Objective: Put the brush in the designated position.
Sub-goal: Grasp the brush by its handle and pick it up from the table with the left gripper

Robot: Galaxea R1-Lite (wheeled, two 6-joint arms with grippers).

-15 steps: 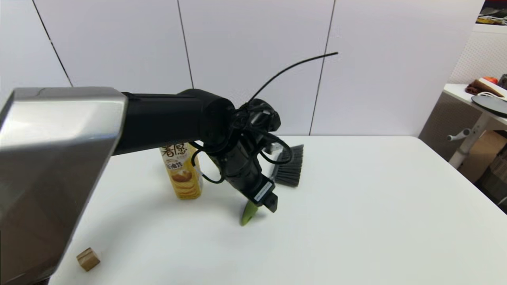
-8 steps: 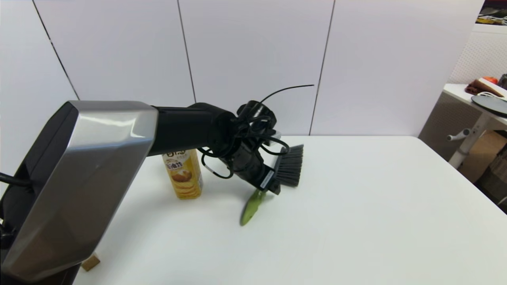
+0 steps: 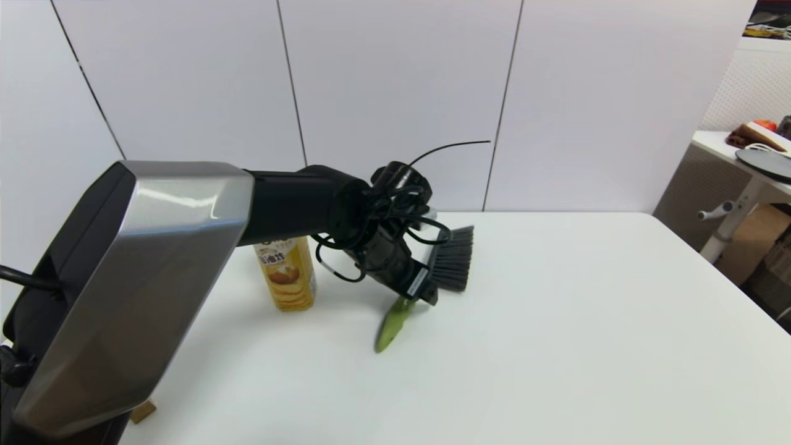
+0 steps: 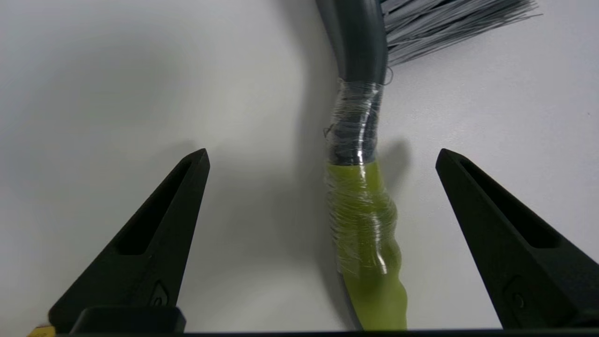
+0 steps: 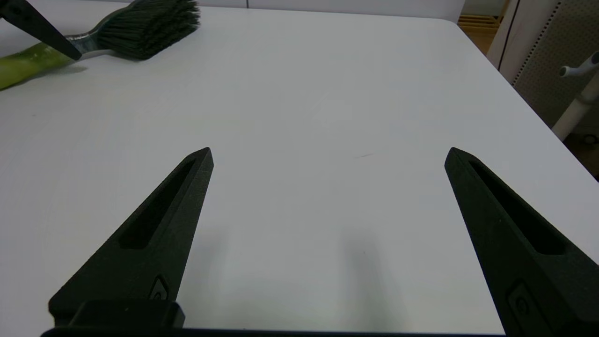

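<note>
White wall panels close off the back of a white surface (image 3: 556,346), and over its middle the left tool (image 4: 323,157) hangs with its two fingers spread wide apart, one on either side of the brush (image 3: 426,278), touching nothing. The brush lies flat on the surface: its olive-green ridged handle sits between the fingers, wrapped in clear film where it joins the dark grey spine, and the block of bristles fans away beyond the fingertips. Just beside the left arm, toward the robot's left, stands a yellow snack can (image 3: 286,272); a small wooden block (image 3: 143,410) peeks out at the near left edge. The right tool (image 5: 327,154) is parked well apart from the brush, low over bare surface, fingers likewise spread.

Risks, as I judge them: the handle lies off-centre between the fingers, so closing could push it sideways or pinch only one ridge. The film looks slick and could let the handle slip or rotate under the weight of the bristle end. A swing toward the left could knock the can over.
</note>
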